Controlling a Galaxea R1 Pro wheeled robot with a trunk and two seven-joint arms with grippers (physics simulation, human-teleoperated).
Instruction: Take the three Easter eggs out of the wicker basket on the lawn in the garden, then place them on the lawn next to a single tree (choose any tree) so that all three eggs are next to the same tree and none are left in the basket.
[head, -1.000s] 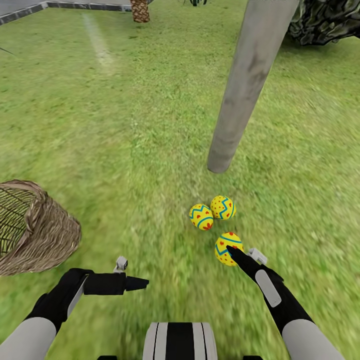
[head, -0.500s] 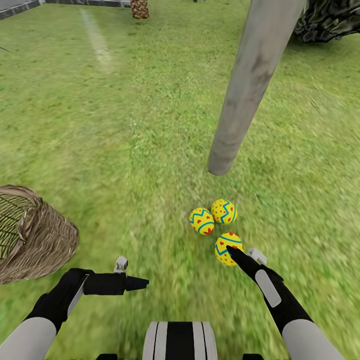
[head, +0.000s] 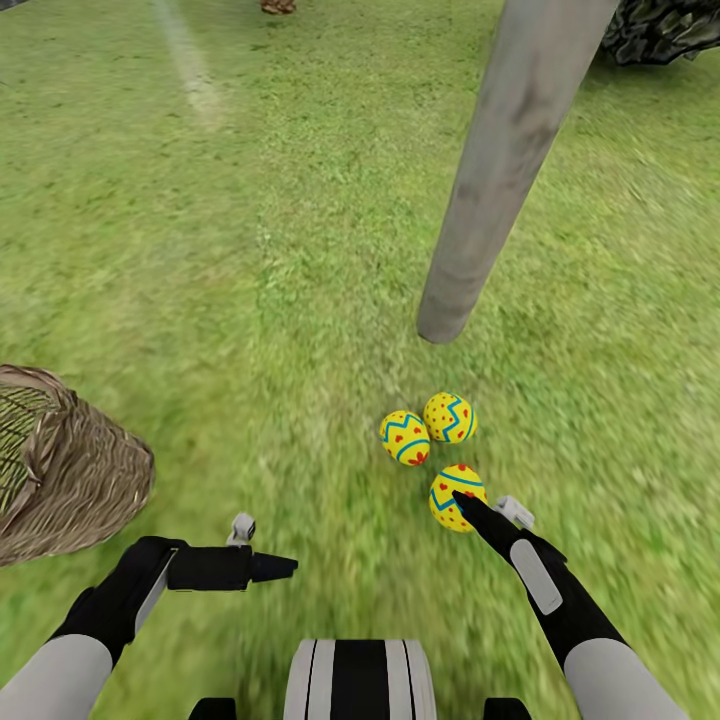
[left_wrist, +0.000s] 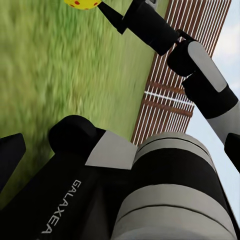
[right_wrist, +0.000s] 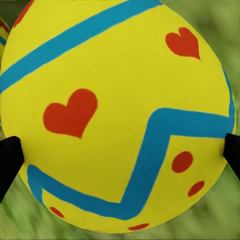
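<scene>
Your right gripper (head: 462, 500) has its fingers on both sides of the nearest egg (head: 457, 495) and holds it up off the lawn (head: 250, 250). Your left gripper (head: 285, 567) is open and holds nothing. From the grey tree (head: 500, 170), the wicker basket (head: 70, 480) sits at 8 o'clock, well apart, and the two other eggs (head: 405, 438) at 6 o'clock, near its foot.
</scene>
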